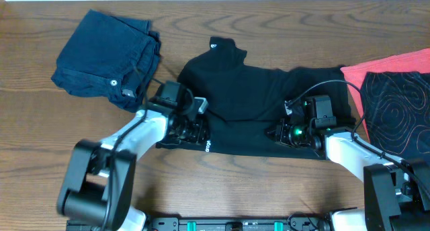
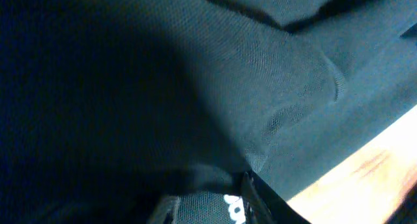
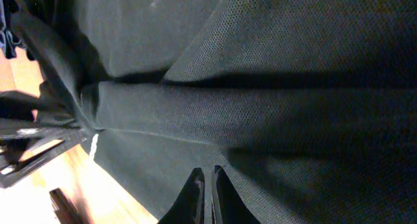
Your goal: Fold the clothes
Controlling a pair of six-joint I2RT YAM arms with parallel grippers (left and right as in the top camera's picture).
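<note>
The black shirt (image 1: 242,103) is lying spread across the middle of the table (image 1: 40,137), and both pincers are sitting on its near hem. The overhead view is showing the left pincer (image 1: 195,131) at the shirt's left corner, with the white logo (image 1: 207,147) just beside it on the near side, and the right pincer (image 1: 287,133) well along the hem toward the other end. It is also showing what neither wrist camera is catching: folded jeans (image 1: 101,60) lying beyond and outward of the left pincer, and a red cloth (image 1: 396,103) lying outward of the right pincer, touching the shirt's sleeve.

The right wrist view is giving the close detail. The right pincer (image 3: 207,191) is showing its fingertips drawn almost together, with only a thin slit between them, nipping the shirt (image 3: 293,68) where its creases are meeting. Far ahead of it the logo (image 3: 94,146) is showing beside bare wood (image 3: 111,191).

The left wrist view is being filled by dark fabric (image 2: 195,87), with the logo (image 2: 232,208) right at the bottom edge and wood (image 2: 365,172) beyond the hem. The left pincer is standing partly open.
</note>
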